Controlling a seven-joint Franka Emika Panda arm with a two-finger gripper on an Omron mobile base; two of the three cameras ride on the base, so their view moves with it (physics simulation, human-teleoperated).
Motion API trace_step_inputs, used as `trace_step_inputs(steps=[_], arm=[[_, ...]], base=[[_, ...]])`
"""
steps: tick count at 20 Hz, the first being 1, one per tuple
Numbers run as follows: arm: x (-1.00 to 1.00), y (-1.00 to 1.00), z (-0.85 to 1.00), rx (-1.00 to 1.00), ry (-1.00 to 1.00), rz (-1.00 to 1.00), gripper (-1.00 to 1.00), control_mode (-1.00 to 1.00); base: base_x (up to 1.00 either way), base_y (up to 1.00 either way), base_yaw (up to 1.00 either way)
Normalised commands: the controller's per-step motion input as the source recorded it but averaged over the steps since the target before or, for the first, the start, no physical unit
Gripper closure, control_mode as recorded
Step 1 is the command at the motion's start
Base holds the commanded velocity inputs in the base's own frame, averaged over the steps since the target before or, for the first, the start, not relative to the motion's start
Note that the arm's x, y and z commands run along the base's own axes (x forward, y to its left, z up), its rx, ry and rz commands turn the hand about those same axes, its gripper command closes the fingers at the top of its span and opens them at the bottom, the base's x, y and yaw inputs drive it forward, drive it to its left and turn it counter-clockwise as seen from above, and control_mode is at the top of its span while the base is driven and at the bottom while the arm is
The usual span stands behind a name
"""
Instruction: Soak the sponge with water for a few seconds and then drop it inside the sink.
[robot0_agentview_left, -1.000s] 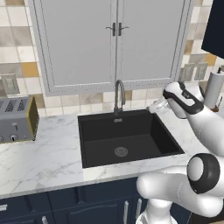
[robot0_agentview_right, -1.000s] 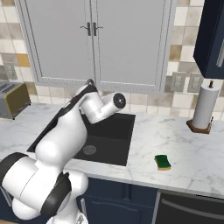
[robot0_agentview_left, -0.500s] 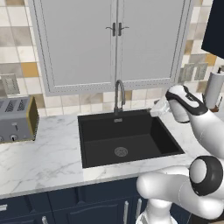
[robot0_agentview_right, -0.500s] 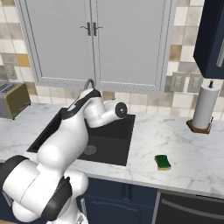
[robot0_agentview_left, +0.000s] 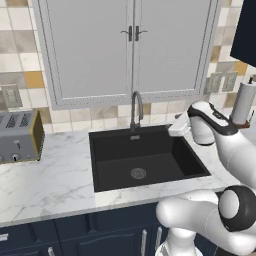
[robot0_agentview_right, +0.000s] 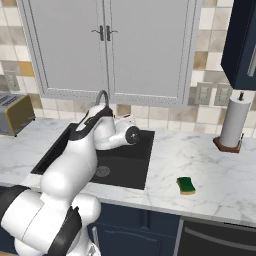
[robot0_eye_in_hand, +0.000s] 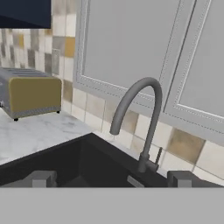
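Observation:
The sponge (robot0_agentview_right: 186, 185), yellow with a green top, lies flat on the marble counter to the right of the sink (robot0_agentview_right: 126, 172), well away from the arm. In the hand view my gripper (robot0_eye_in_hand: 111, 179) is open, its two dark fingertips (robot0_eye_in_hand: 41, 178) far apart with nothing between them. It looks across the black sink (robot0_eye_in_hand: 61, 162) at the curved grey faucet (robot0_eye_in_hand: 146, 113). In the left base view the hand (robot0_agentview_left: 179, 129) hovers over the back right corner of the sink (robot0_agentview_left: 165, 160), right of the faucet (robot0_agentview_left: 136, 107). Water is out of view.
A grey toaster (robot0_agentview_left: 17, 137) stands on the counter left of the sink. A paper towel roll (robot0_agentview_right: 232, 122) stands at the back right by the wall. Grey cabinet doors hang above the faucet. Open marble (robot0_agentview_right: 200, 160) lies between the sink and the sponge.
The hand has lowered a little above the sink's right side. The jaws stay wide apart and the sponge has not moved.

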Motion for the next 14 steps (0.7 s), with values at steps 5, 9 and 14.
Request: trace_step_inputs(steps=[5,9,14], arm=[[0.0,0.01,0.0,0.0,0.0,-0.07,-1.0,-1.0],[0.01,0.03,0.0,0.02,0.04,-0.01,-1.0,-1.0],[0.07,0.02,-0.01,0.06,0.04,0.0,-1.0,-1.0]], base=[[0.0,0.0,0.0],[0.0,0.0,0.0],[0.0,0.0,0.0]])
